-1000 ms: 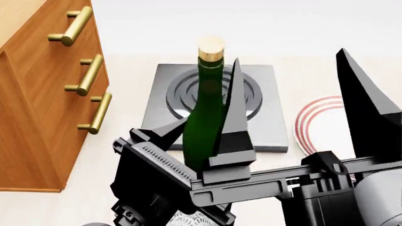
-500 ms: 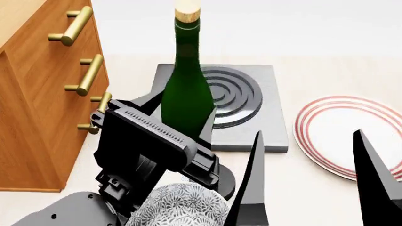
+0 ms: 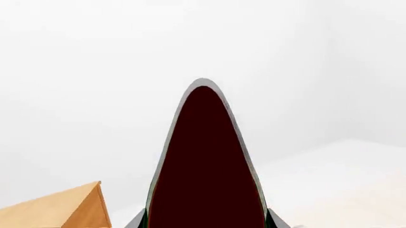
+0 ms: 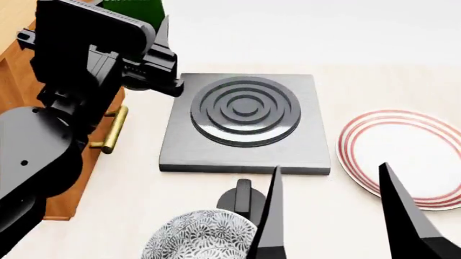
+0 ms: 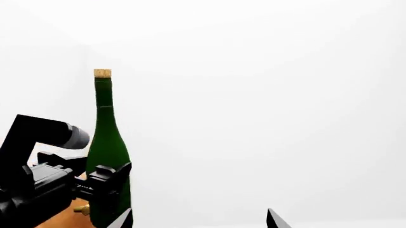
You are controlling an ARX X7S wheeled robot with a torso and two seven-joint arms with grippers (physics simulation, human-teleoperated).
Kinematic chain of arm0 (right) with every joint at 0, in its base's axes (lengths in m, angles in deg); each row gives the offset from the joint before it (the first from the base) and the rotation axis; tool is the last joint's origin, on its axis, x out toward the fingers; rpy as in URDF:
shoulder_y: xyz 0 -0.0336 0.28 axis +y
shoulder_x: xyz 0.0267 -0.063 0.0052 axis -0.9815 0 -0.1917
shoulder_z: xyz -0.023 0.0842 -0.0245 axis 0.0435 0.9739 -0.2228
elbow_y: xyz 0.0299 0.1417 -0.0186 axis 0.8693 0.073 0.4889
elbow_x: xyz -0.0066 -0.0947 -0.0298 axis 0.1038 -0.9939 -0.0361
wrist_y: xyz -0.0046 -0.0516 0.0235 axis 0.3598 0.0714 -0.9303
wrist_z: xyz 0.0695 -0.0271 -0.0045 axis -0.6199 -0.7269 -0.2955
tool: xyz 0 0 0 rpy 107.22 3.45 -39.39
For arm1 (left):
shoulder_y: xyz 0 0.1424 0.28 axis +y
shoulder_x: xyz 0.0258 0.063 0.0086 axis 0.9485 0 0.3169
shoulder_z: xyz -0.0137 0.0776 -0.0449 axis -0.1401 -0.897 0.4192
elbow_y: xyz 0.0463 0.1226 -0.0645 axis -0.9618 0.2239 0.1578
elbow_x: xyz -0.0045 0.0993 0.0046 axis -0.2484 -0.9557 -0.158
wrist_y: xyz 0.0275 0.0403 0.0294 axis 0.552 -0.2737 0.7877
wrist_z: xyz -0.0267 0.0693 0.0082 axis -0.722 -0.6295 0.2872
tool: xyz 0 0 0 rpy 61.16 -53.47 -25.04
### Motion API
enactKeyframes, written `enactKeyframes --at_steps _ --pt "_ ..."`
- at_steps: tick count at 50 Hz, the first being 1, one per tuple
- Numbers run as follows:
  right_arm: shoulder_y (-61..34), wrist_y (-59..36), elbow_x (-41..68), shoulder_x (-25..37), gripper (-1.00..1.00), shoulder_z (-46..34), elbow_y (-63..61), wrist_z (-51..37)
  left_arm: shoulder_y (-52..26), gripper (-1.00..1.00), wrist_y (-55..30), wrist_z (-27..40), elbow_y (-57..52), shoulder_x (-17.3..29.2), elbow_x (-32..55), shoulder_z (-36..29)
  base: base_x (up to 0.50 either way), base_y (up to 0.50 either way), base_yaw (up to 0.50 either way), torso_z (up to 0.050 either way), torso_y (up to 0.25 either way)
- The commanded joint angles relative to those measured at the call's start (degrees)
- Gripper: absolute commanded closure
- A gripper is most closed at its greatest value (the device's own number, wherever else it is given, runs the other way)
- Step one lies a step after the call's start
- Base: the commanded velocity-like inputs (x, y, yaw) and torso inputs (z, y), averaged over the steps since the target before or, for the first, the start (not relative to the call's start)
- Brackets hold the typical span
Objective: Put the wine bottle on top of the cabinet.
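Wine bottle lifted clear of the burner plate, now carried toward the cabinet.

Held upright in the left gripper (image 5: 101,183), fingers clamped on the lower body of the wine bottle (image 5: 106,142); only a green sliver visible at the upper left of the head view. Half a second earlier, bottle at frame centre over the burner plate (image 4: 245,121); now raised and shifted left above the cabinet (image 4: 18,81) edge. Right gripper (image 4: 333,216) idle at lower right, fingers spread wide, empty. Remaining, by judgement: travel over the cabinet top, lowering, release.
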Motion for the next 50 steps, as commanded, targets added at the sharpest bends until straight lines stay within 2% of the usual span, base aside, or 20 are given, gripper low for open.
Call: enactKeyframes --at_steps 1,17,24,28,33,36,37,39,50 --pt "-0.14 0.65 0.35 -0.23 -1.00 -0.88 0.63 0.32 -11.58 1.00 -2.81 -1.26 7.74 2.09 -0.23 3.11 0.00 0.00 0.00 0.000 0.000" --pt "-0.82 0.47 0.58 -0.64 -1.00 -2.06 0.74 0.55 -24.82 1.00 -6.14 -3.53 19.77 7.20 -6.32 1.78 0.00 0.00 0.00 0.001 0.001" --pt "-0.78 0.96 0.64 -0.78 -1.00 -2.22 1.40 0.76 -28.17 1.00 -10.22 -2.45 19.53 10.69 -6.79 2.83 0.00 0.00 0.00 0.000 0.001" --pt "-0.84 1.02 0.89 -0.57 -1.00 -2.10 1.17 0.62 -28.38 1.00 -11.79 -1.62 18.76 12.39 -5.61 4.90 0.00 0.00 0.00 0.000 0.000" --pt "-0.25 1.72 0.82 -0.27 -1.00 -1.79 1.73 0.64 -28.82 1.00 -13.01 -1.76 19.72 14.34 -6.73 4.07 0.00 0.00 0.00 0.000 0.002" --pt "0.04 2.18 1.16 0.17 -1.00 -1.23 1.69 0.45 -28.24 1.00 -13.30 -1.00 20.06 15.72 -6.36 5.38 0.00 0.00 0.00 0.000 0.000" --pt "0.25 2.39 1.09 0.23 -1.00 -1.14 1.84 0.44 -27.45 1.00 -12.68 -0.36 19.56 16.14 -4.70 7.94 0.00 0.00 0.00 0.000 0.000" --pt "0.46 2.69 0.93 0.20 -1.00 -1.18 2.06 0.56 -27.38 1.00 -13.16 -0.81 19.14 16.63 -4.48 7.85 0.00 0.00 0.00 0.000 0.000" --pt "0.65 3.12 0.93 0.37 -1.00 -1.16 2.31 0.53 -26.21 1.00 -11.29 -0.94 23.07 16.04 -0.58 13.37 0.00 0.00 0.00 0.000 0.001"
